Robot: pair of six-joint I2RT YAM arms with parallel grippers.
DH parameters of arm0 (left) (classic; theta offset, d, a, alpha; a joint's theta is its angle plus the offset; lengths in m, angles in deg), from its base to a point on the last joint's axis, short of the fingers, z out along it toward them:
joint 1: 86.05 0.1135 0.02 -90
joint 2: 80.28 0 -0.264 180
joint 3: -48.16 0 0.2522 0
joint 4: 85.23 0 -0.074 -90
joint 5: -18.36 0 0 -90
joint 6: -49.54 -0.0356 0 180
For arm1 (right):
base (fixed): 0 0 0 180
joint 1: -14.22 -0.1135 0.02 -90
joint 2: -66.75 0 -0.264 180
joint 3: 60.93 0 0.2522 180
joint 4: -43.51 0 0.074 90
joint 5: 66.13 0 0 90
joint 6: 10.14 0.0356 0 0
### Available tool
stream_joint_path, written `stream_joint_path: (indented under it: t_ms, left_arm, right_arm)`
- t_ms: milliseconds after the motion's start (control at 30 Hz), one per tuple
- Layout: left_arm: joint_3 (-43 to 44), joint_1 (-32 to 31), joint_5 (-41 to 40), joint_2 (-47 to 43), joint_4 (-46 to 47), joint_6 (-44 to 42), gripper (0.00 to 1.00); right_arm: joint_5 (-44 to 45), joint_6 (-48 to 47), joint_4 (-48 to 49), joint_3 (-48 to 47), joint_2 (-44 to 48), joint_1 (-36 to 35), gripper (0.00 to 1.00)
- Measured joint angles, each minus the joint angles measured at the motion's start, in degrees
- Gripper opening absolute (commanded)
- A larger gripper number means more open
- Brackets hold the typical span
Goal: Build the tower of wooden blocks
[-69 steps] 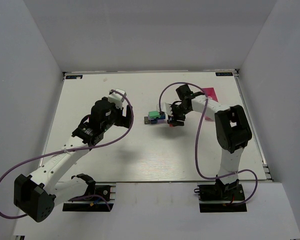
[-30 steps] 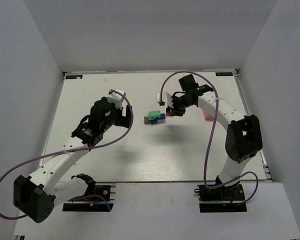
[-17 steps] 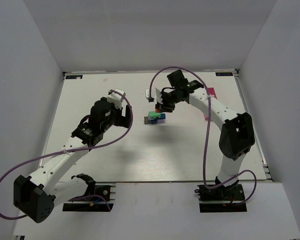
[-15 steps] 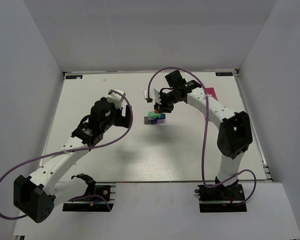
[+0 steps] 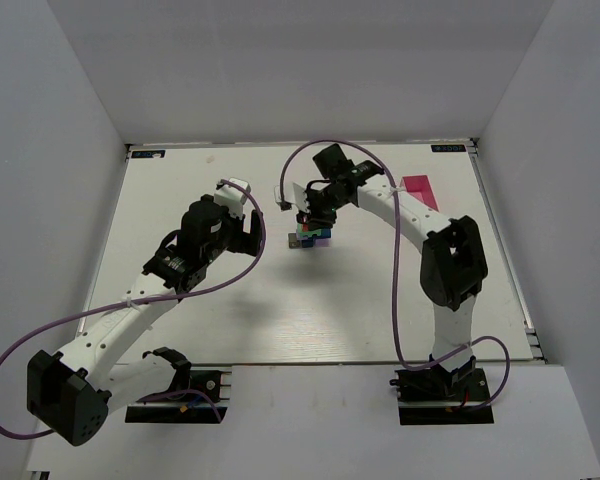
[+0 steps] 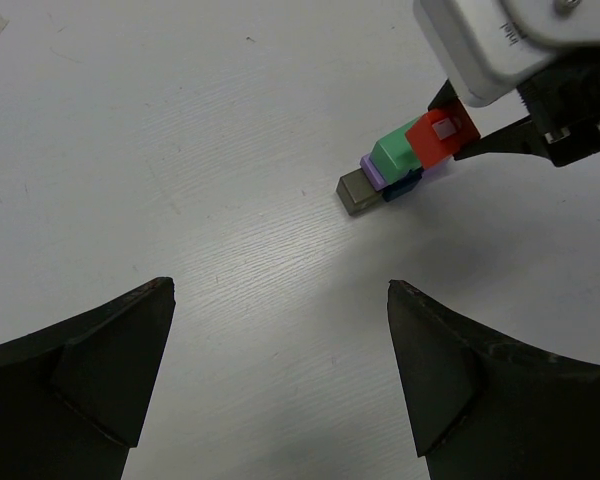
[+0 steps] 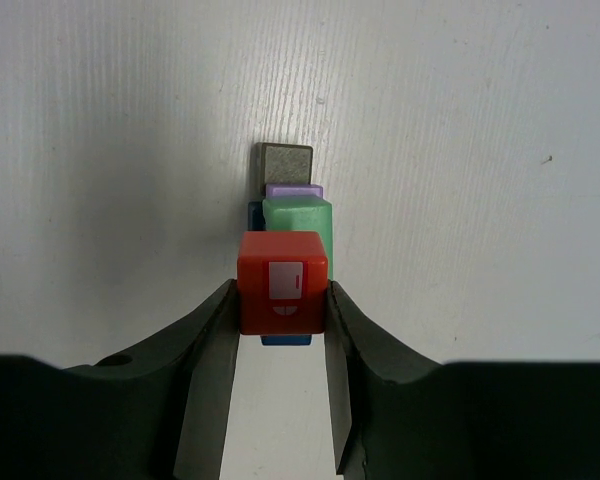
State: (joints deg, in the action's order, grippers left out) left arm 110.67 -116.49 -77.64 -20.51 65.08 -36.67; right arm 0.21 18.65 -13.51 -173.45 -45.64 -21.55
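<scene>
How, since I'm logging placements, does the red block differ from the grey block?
The red block is clamped in the right gripper over the stack; the grey block lies on the table, free of any gripper. The red block shows a white mark; the grey block is plain. Both are small and squarish.

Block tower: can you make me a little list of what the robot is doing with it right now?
right gripper: shut on the red block
red block: held over the tower, beside the green block; touching or not, cannot tell
tower pieces: dark grey block, purple block, green block, blue block, clustered together
left gripper: open, empty, away from the blocks
pink tray: off to the right, away from the blocks
</scene>
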Motion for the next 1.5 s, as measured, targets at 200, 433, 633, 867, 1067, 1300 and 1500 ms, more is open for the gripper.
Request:
stream_joint_path:
  t_ms: [200, 433, 633, 867, 1067, 1300, 1500]
  left_arm:
    - [0.0, 0.0, -0.1, 0.0, 0.0, 0.0, 0.97]
    - [0.0, 0.0, -0.6, 0.0, 0.0, 0.0, 0.97]
    - [0.0, 0.0, -0.7, 0.0, 0.0, 0.0, 0.97]
    - [0.0, 0.0, -0.7, 0.0, 0.0, -0.2, 0.97]
    - [0.0, 0.0, -0.7, 0.0, 0.0, -0.2, 0.97]
    - [0.0, 0.0, -0.7, 0.0, 0.0, -0.2, 0.97]
    - [0.0, 0.0, -0.7, 0.0, 0.0, -0.2, 0.97]
  right_arm:
    - [1.1, 0.7, 0.0, -0.2, -1.1, -0.7, 0.21]
    - [2.1, 0.9, 0.0, -0.4, -1.9, -1.0, 0.22]
    - [2.8, 1.1, 0.1, -0.6, -2.4, -1.1, 0.25]
    - [3.0, 1.2, 0.1, -0.8, -2.5, -1.1, 0.31]
    - [3.3, 1.3, 0.1, -0.9, -2.6, -1.1, 0.36]
    - [4.1, 1.6, 0.5, -0.9, -3.1, -1.1, 0.39]
    - [4.3, 2.2, 1.0, -0.9, -3.2, -1.1, 0.48]
